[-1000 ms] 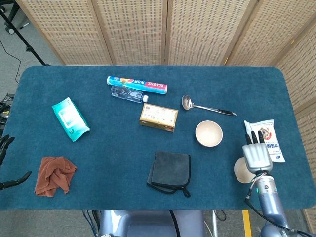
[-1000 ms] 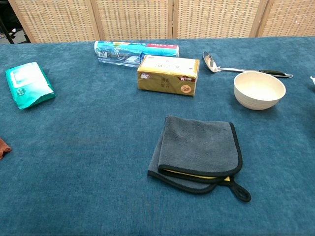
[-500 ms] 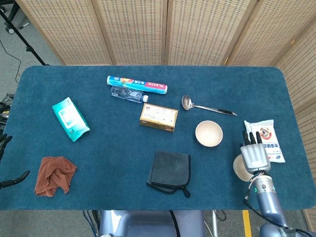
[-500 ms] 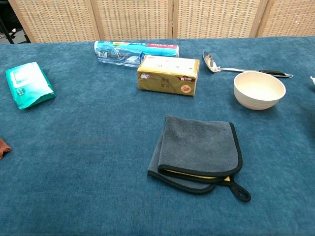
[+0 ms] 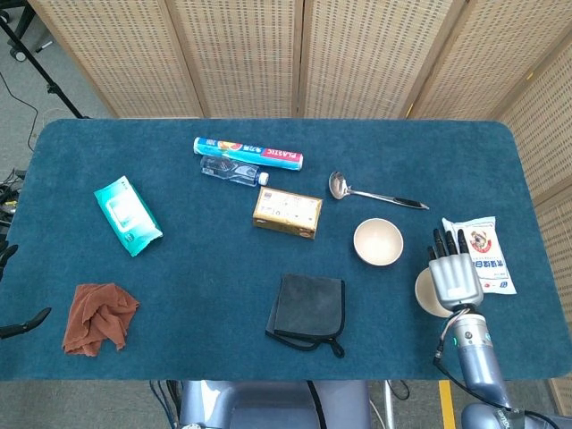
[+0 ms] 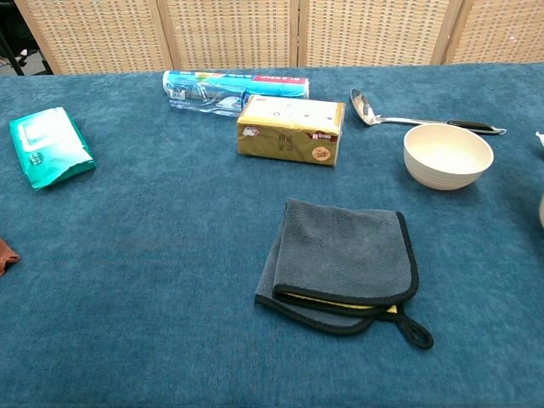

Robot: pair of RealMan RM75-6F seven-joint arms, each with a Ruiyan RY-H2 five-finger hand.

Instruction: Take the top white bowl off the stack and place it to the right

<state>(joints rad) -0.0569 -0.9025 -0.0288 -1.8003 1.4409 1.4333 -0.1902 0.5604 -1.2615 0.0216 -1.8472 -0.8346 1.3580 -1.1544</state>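
One white bowl [image 5: 378, 241] [image 6: 448, 155] stands upright on the blue table [image 5: 206, 286], right of centre. A second white bowl [image 5: 424, 293] is just to its right, and my right hand [image 5: 454, 277] holds it from the right side with the fingers pointing away from me. Most of that bowl is hidden behind the hand. In the chest view only a pale sliver of that held bowl [image 6: 541, 211] shows at the right edge. At the far left edge, dark fingertips of my left hand [image 5: 20, 322] show, spread apart with nothing between them.
A white snack bag [image 5: 483, 253] lies right of my right hand. A metal ladle [image 5: 371, 192] lies behind the bowls. A grey cloth [image 5: 307, 312], a yellow tissue pack [image 5: 287, 213], a wrap roll [image 5: 248, 154], a green wipes pack [image 5: 128, 215] and a rust rag [image 5: 100, 316] lie elsewhere.
My right hand has moved left and a little away from me, carrying the bowl closer to the standing bowl. The held bowl's edge now enters the chest view.
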